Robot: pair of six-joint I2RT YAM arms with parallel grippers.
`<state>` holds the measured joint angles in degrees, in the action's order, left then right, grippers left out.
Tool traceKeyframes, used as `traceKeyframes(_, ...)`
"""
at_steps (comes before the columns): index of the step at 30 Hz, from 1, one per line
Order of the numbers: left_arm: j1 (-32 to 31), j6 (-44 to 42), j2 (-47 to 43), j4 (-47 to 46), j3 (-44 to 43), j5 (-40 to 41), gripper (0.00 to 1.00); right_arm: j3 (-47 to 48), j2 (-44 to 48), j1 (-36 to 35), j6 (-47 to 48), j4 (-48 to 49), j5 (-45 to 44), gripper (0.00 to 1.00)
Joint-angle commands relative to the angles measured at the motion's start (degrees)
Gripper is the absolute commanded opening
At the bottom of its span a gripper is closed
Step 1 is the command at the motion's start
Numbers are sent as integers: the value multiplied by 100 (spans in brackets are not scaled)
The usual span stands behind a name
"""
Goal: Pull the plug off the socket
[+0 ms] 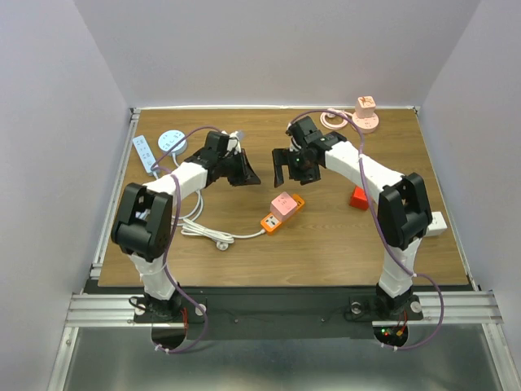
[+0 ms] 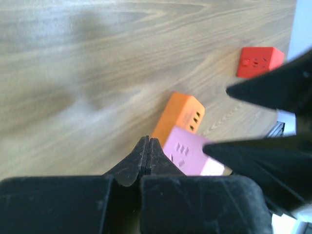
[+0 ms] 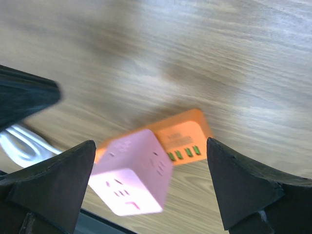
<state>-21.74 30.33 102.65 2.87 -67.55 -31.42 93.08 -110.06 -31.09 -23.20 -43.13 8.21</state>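
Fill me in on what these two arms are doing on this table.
The job is pulling the pink cube plug off the orange power strip, and the plug is still seated on it at mid-table. Neither arm holds anything. The right gripper hangs above the plug, jaws wide open, framing it in its wrist view. The left gripper hovers nearby, shut and empty.

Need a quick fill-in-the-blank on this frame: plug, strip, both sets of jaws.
1. The pink cube plug sits on the ___ power strip.
2. The left gripper has its jaws ___.
3. The right gripper has its jaws ___, holding nothing.
4. The red cube lies on the ___ arm's side of the strip.

Missing words: orange; shut; open; right
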Motion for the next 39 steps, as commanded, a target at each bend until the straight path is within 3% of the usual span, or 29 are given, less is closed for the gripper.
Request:
traceKeyframes(1, 29, 52, -614, -182, 399, -13, 0, -16, 537, -28, 1405, -257, 76, 100)
traceKeyframes(13, -217, 210, -1045, -261, 1112, -224, 0, -387, 996, -696, 2056, -177, 630, 100)
traceKeyframes(19, -314, 316, -1019, -525, 1271, -330, 0, -466, 741, -1074, 2039, -248, -487, 100)
traceKeyframes(20, -340, 316, -1045, -525, 1288, -330, 0, -466, 732, -1118, 2048, -248, -1000, 100)
traceKeyframes(26, -349, 298, -1072, -533, 1376, -339, 0, -553, 820, -1118, 2162, -239, -1559, 100)
traceKeyframes(39, -358, 307, -1089, -577, 1473, -382, 0, -817, 504, -1127, 2118, -222, -478, 100)
